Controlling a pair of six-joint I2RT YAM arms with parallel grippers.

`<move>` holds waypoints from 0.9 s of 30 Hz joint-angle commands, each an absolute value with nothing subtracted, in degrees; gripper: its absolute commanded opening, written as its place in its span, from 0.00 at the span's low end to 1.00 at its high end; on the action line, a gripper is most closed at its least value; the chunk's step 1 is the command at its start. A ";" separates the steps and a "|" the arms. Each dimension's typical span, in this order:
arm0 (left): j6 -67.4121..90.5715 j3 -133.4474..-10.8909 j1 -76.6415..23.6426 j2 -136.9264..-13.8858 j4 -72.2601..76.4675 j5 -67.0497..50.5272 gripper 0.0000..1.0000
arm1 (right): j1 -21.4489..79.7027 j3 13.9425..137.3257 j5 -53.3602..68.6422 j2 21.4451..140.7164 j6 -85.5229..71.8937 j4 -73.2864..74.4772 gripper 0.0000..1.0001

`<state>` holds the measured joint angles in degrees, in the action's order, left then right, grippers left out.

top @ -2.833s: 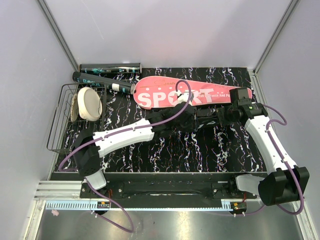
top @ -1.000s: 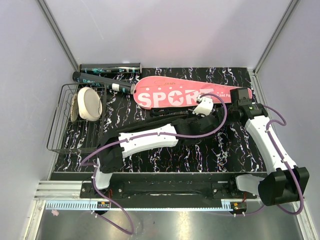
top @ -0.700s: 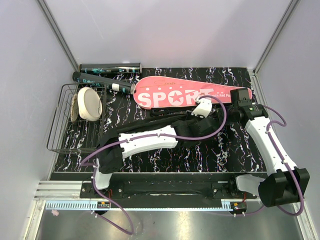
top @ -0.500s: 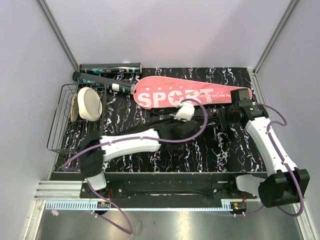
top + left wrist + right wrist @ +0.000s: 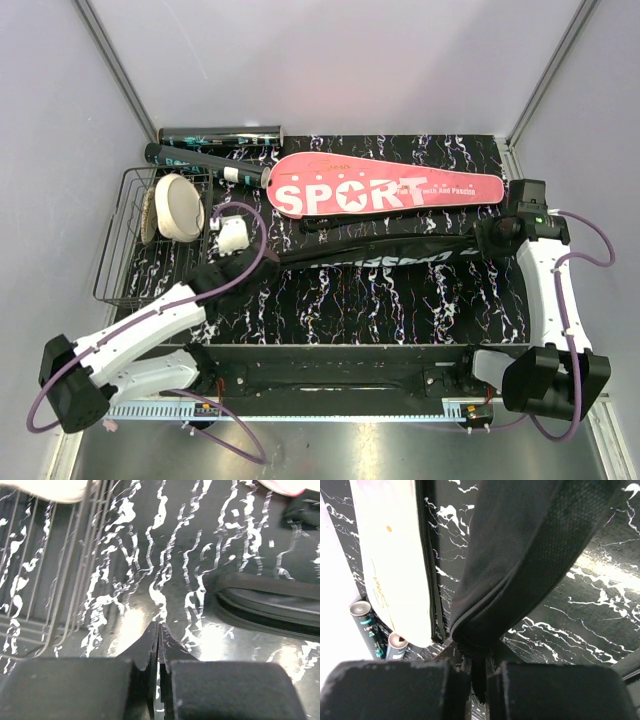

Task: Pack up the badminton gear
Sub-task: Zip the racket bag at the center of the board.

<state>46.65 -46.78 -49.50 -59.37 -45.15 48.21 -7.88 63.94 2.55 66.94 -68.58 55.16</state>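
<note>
Limp, likely light: long black fabric "CROSSWAY" bag [image 5: 390, 257]; right pincer [image 5: 478, 675] clamped on its hemmed end, probably firmest hold; left pincer [image 5: 158, 632] together, empty.

Top view: bright, even overhead light; shadows faint and soft; sharp throughout.
Left wrist view: white glare patches on the glossy table [image 5: 131, 625]. The left gripper [image 5: 159, 630] in the foreground is dark and soft-edged.
Right wrist view: pink racket case [image 5: 395, 555] blown out near white. Black bag [image 5: 530, 545] weave is crisp. Glare streak on the table at right.
</note>
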 commanded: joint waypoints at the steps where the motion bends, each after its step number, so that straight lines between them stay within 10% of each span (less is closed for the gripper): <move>1: 46.07 -44.12 -45.70 -53.89 -44.94 44.66 0.00 | -9.40 65.56 8.35 67.58 -64.60 53.52 0.00; 3: 37.04 -43.34 -45.70 -51.08 -37.66 32.66 0.00 | -9.32 64.96 7.91 67.15 -64.77 53.88 0.00; 7: 29.95 -40.16 -45.70 -47.62 -13.82 4.15 0.53 | -9.32 65.56 7.03 66.80 -64.86 55.81 0.00; 27: 40.78 -87.27 -64.42 -98.69 -34.18 31.55 0.53 | -9.32 66.45 10.90 68.82 -72.60 57.83 0.00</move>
<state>37.85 -82.70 -64.20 -97.45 -28.34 24.40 -9.39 64.71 5.45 68.40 -69.60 55.77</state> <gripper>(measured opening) 0.536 0.076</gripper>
